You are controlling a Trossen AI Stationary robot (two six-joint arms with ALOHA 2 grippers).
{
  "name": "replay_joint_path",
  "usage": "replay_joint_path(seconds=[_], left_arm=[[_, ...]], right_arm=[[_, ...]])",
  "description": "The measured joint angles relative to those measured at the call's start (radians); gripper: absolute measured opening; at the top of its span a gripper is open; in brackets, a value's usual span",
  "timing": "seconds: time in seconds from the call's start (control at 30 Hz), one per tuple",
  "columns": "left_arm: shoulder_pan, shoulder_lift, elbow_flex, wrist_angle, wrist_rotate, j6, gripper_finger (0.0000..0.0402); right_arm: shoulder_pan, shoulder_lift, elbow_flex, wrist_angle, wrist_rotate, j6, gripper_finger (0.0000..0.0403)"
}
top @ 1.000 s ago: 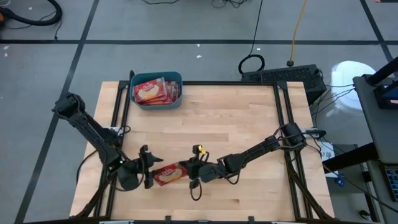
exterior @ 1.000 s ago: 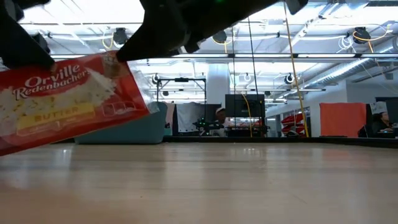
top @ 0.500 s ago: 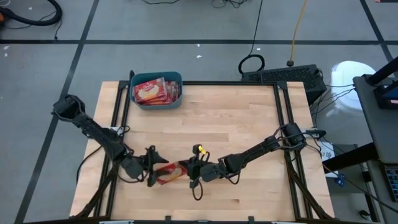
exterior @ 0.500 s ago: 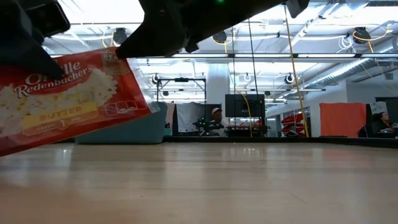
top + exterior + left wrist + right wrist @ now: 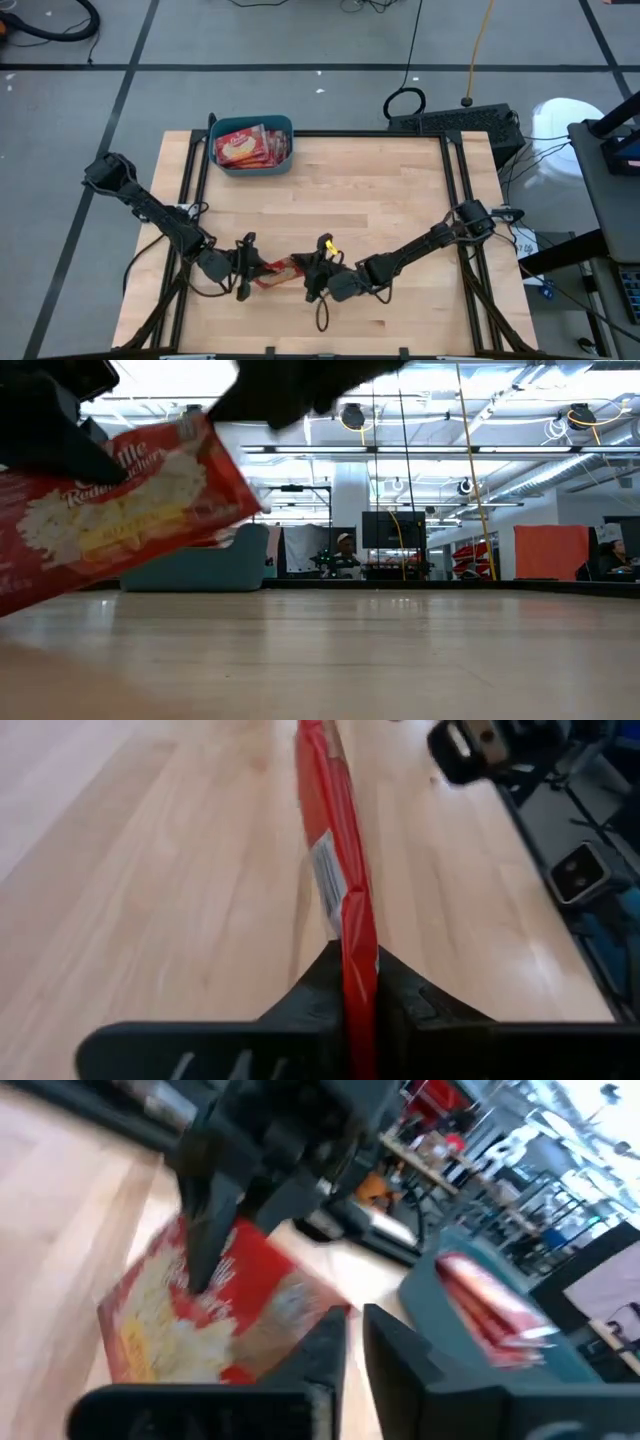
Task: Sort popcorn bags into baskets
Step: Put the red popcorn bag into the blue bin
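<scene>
**Popcorn bag passes from one arm to the other**

While the bag hangs just above the table, the grip on it changes. A moment ago the left gripper (image 5: pixel 243 272) had its fingers wide apart beside the popcorn bag (image 5: pixel 272 271). Now its fingers are pressed tight on the bag's edge, as the left wrist view shows, with the red packet (image 5: pixel 340 910) standing on edge between them. The right gripper (image 5: pixel 312 276), which was pinching the other end, now has a small gap between its fingers (image 5: pixel 320 1350), and the bag (image 5: pixel 200 1320) sits just past the tips. It looks like it is letting go, though the pictures do not show for sure that it is free.

So the hand-over seems almost done. The left arm will likely carry the bag next.

The teal basket (image 5: pixel 252 164) sits at the far left corner of the table (image 5: pixel 400 200), well apart from both grippers. It already holds several red bags (image 5: pixel 240 148). The wood between the bag and the basket is bare, so nothing blocks the way. The right gripper is very near the bag, so it should back off first. Cables and a dark box (image 5: pixel 460 122) lie on the floor beyond the table.
</scene>
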Motion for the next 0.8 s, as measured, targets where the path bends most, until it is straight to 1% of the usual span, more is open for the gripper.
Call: replay_joint_path(seconds=[0.1,0.17,0.23,0.33,0.43,0.57,0.63,0.7,0.8], left_arm=[[0.0,0.0,0.0,0.029,0.008,0.058,0.0043],[0.0,0.0,0.0,0.033,0.01,0.083,0.005],[0.0,0.0,0.0,0.033,0.009,0.108,0.0049],[0.0,0.0,0.0,0.042,0.007,0.157,0.0032],[0.007,0.0,0.0,0.08,0.007,0.219,0.0017],[0.035,0.0,0.009,0.082,0.003,0.28,0.0018],[0.046,0.0,0.023,0.069,0.002,0.313,0.0026],[0.055,0.0,0.044,0.032,0.001,0.357,0.0038],[0.062,0.0,0.076,-0.021,0.004,0.434,0.0041]], right_arm=[[0.027,-0.047,0.0,-0.017,0.058,-0.006,0.0054],[0.048,-0.086,0.0,-0.062,0.095,0.021,0.0073],[0.065,-0.123,0.0,-0.132,0.096,0.091,0.0092],[0.084,-0.169,0.0,-0.239,0.084,0.253,0.0117],[0.088,-0.19,0.0,-0.301,0.017,0.397,0.014],[0.076,-0.19,-0.006,-0.335,-0.135,0.534,0.0176],[0.063,-0.19,-0.024,-0.334,-0.201,0.597,0.0195],[0.049,-0.19,-0.045,-0.334,-0.214,0.627,0.0214],[0.022,-0.19,-0.092,-0.293,-0.222,0.645,0.024]])
